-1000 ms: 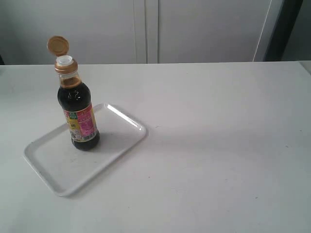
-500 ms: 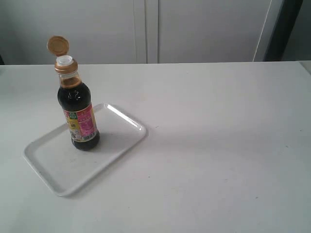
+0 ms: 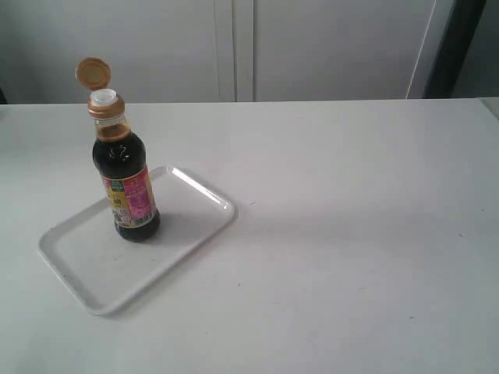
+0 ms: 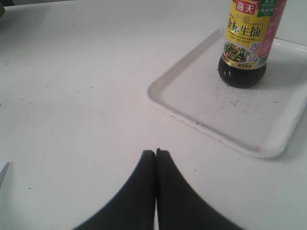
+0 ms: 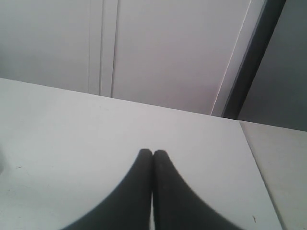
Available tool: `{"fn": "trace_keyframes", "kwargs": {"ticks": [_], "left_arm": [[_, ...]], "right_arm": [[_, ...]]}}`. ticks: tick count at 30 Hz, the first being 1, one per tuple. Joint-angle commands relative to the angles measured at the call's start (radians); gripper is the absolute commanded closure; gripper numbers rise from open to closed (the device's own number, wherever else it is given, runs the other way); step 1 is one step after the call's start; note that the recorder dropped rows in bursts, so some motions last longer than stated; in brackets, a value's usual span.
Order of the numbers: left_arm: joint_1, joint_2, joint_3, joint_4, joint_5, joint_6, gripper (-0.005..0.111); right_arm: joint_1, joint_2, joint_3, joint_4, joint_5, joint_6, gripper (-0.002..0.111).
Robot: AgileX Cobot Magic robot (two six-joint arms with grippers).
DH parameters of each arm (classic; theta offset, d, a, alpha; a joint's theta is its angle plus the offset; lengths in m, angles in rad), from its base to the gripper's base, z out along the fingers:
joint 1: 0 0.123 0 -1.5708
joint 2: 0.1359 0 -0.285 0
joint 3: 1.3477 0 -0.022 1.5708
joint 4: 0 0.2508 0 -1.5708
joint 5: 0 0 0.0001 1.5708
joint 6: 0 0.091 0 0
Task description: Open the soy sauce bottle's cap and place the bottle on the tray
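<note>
The soy sauce bottle stands upright on the white tray, near its middle. Its golden-brown cap is flipped up on its hinge, baring the white spout. The left wrist view shows the bottle's lower half on the tray, well beyond my left gripper, which is shut on nothing above bare table. My right gripper is also shut and empty over the table, facing the back wall. Neither gripper appears in the exterior view.
The white table stretches to the right of the tray. Pale cabinet doors stand behind it, with a dark vertical strip at the far right. The table's right edge shows in the right wrist view.
</note>
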Motion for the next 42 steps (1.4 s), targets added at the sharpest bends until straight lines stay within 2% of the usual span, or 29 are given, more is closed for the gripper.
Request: {"fn": "trace_keyframes", "kwargs": {"ticks": [1, 12, 27, 42], "left_arm": [[0.004, -0.005, 0.004, -0.007, -0.005, -0.005, 0.107], [0.004, -0.005, 0.004, -0.007, -0.005, -0.005, 0.107], [0.004, -0.005, 0.004, -0.007, -0.005, -0.005, 0.107], [0.004, -0.005, 0.004, -0.007, -0.005, -0.005, 0.107]], "right_arm": [[-0.006, -0.006, 0.005, 0.0, -0.011, 0.005, 0.108], [-0.006, -0.115, 0.131, -0.007, -0.05, 0.007, 0.108], [-0.006, -0.379, 0.328, -0.007, -0.034, 0.055, 0.108], [-0.006, -0.382, 0.444, -0.007, -0.035, 0.069, 0.108]]}}
